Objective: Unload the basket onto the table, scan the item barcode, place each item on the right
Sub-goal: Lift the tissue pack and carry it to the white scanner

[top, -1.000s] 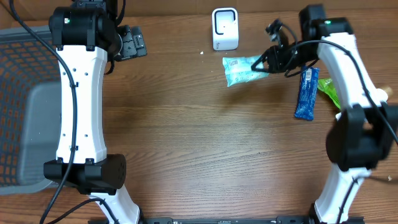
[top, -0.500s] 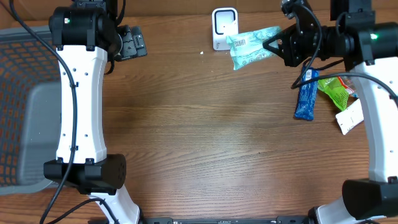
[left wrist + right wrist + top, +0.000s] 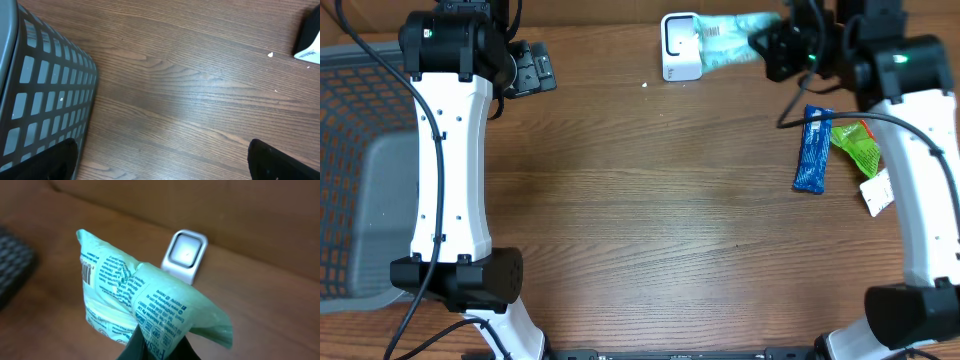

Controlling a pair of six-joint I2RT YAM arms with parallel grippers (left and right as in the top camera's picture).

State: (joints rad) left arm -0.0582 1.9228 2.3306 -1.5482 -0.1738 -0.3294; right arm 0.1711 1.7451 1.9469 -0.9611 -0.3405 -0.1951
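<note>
My right gripper [image 3: 767, 45] is shut on one end of a pale green printed packet [image 3: 725, 28], held in the air right over the white scanner [image 3: 680, 46] at the table's back edge. In the right wrist view the packet [image 3: 135, 300] hangs from my gripper [image 3: 156, 347], its barcode [image 3: 87, 273] on the left end, with the scanner [image 3: 185, 255] below and behind it. My left gripper [image 3: 530, 68] rests at the back left; its view shows my gripper [image 3: 167, 165] open over bare wood, with one black finger [image 3: 57, 160] at the bottom left.
A blue packet [image 3: 812, 150], a bright green packet [image 3: 855, 148] and a white item [image 3: 878, 190] lie at the right. A dark mesh basket [image 3: 350, 170] fills the left side, its wall [image 3: 45, 95] close to my left fingers. A corner of the scanner [image 3: 307, 40] shows at the left wrist view's right edge.
My right gripper lifted the green packet from the table and carried it back until it overlaps the scanner. The left arm stayed still.
</note>
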